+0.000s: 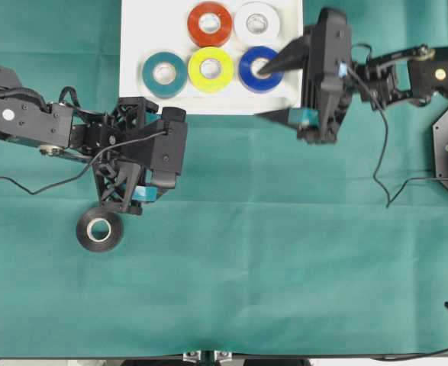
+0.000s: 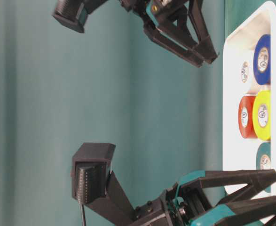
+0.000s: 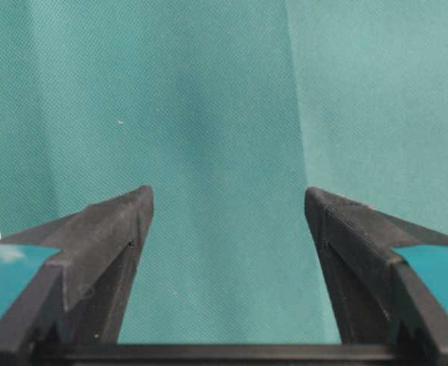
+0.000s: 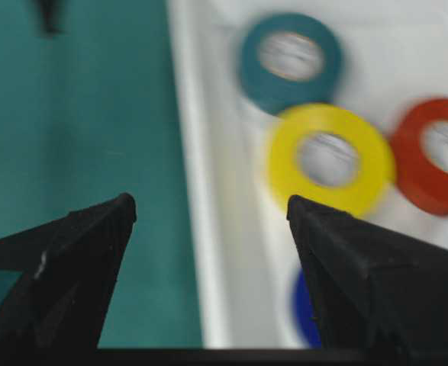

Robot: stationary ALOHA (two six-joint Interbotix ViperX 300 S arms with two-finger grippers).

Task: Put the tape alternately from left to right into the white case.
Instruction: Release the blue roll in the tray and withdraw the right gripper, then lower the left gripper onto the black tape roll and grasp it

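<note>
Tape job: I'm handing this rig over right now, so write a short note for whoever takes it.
Left gripper: open, empty, over the green cloth in front of the white case.
Right gripper: open, empty, at the white case's right front corner.
Done: five rolls lie flat in the case: red-orange, white, teal, yellow, blue.
Left: the black roll, flat on the cloth outside the case, likely the left arm's pick.
</note>
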